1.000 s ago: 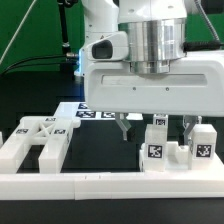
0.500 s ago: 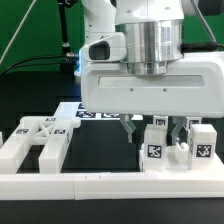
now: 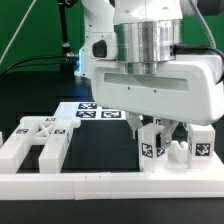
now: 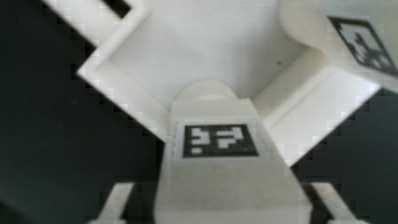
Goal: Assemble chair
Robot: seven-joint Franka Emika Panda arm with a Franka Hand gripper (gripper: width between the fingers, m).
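Franka's pincer (image 3: pixel 157 128) is down at a chair piece (image 3: pixel 178 150) on the exterior view's right, its jaws narrowed to either side of one of that piece's posts. The pads press on the post. The wrist view shows a white post (image 4: pixel 217 140) with a square tag close up. The chair piece stands just behind the rail (image 3: pixel 100 185). A second piece (image 3: pixel 35 140) lies well apart on the exterior view's left, and the marker board (image 3: pixel 95 110) lies farther back.
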